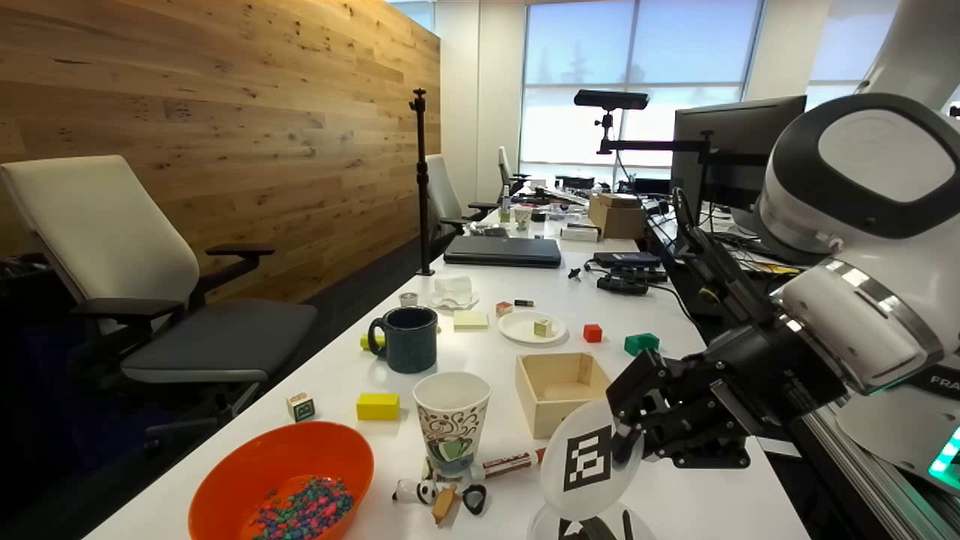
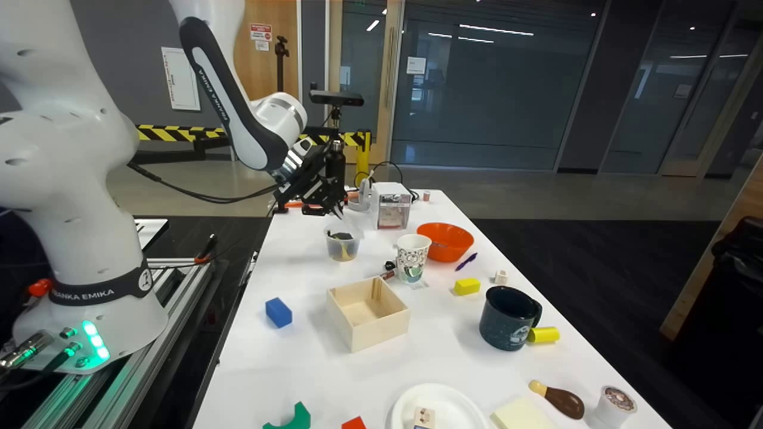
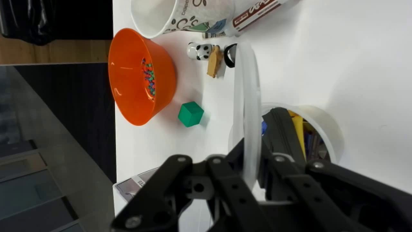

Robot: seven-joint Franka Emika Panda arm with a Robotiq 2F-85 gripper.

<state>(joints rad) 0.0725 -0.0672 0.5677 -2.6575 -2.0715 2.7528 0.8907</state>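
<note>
Lid (image 3: 252,109) is clenched in the gripper (image 3: 251,161), steeply tilted above the open plastic tub (image 3: 334,137) with dark and yellow stuff (image 3: 283,132) inside. Can't tell if lid and tub touch. Looks like mid lid-handling to me, could be covering or uncovering, tbh can't say which. For covering, I'd level it and line it up first; for uncovering, get well clear before letting go.

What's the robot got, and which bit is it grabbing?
It's holding a round, cloudy-white lid. The jaws pinch it at one edge, with the rest sticking out past them.
</note>
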